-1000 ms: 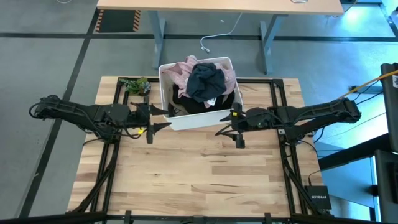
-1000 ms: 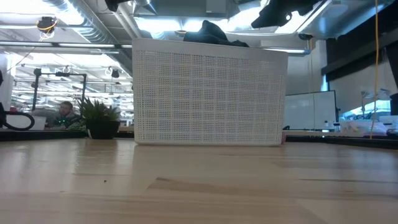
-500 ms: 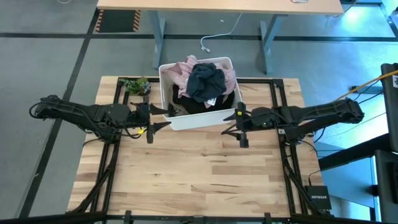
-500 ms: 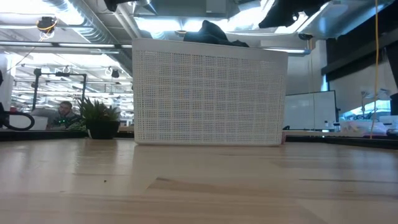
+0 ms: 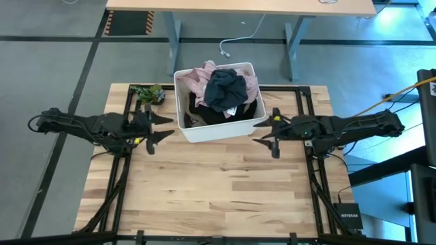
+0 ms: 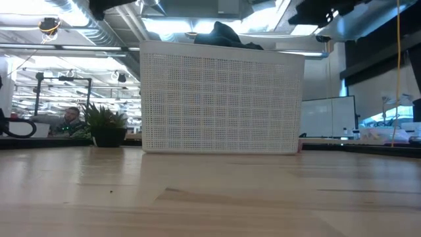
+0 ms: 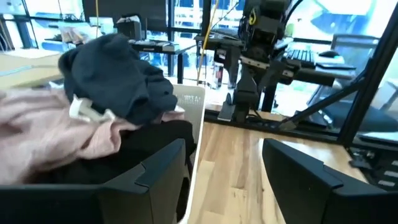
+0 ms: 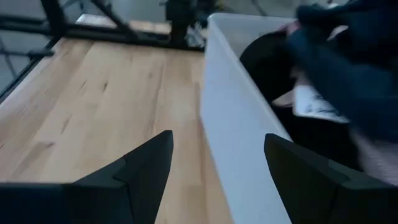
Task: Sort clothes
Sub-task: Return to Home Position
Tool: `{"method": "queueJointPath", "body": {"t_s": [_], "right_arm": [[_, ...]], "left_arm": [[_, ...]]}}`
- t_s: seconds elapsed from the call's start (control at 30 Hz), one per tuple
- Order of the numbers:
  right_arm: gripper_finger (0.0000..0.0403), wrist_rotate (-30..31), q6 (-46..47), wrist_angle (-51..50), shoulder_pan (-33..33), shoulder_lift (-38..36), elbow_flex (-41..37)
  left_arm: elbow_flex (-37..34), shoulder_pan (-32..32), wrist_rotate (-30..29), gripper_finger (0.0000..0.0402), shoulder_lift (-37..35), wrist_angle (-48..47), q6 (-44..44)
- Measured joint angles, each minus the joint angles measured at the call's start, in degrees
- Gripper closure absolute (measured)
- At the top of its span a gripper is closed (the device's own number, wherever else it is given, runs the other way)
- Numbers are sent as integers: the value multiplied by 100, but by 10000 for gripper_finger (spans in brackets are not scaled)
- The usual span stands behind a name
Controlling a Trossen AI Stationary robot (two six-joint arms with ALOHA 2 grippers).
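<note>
A white bin [image 5: 204, 129] stands at the table's far middle, heaped with clothes. A dark navy garment [image 5: 226, 88] lies on top, over a pale pink one [image 5: 201, 75] and a black one [image 5: 228, 114]. An olive-grey or beige garment shows in the bin's near left corner. My left gripper [image 5: 162, 127] is open and empty, just left of the bin. My right gripper [image 5: 257, 133] is open and empty, just right of the bin's near right corner. The left wrist view shows the navy garment [image 7: 118, 81], the pink one [image 7: 62, 134] and the black one [image 7: 155, 140]. The right wrist view shows the bin's wall [image 8: 236, 143].
A small potted plant [image 5: 148, 93] stands at the table's far left, beside the bin. The wooden tabletop [image 5: 218, 184] stretches bare in front of the bin. A desk [image 5: 238, 7] stands beyond the table. A person [image 6: 66, 118] sits far off in the room.
Both grippers have drawn back from the bin, staying open. My left gripper has gone toward the table's left edge and my right gripper toward the right edge. The bin and clothes have not moved.
</note>
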Motion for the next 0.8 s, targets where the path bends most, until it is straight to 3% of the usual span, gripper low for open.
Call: {"method": "queueJointPath", "body": {"t_s": [0.43,0.8], "right_arm": [[132,196,45,-28,0,-709,-38],[132,526,513,73,0,-1849,-1037]], "left_arm": [[-757,0,5,192,-955,-83,-261],[-1220,0,6,192,-1644,-63,-391]]}}
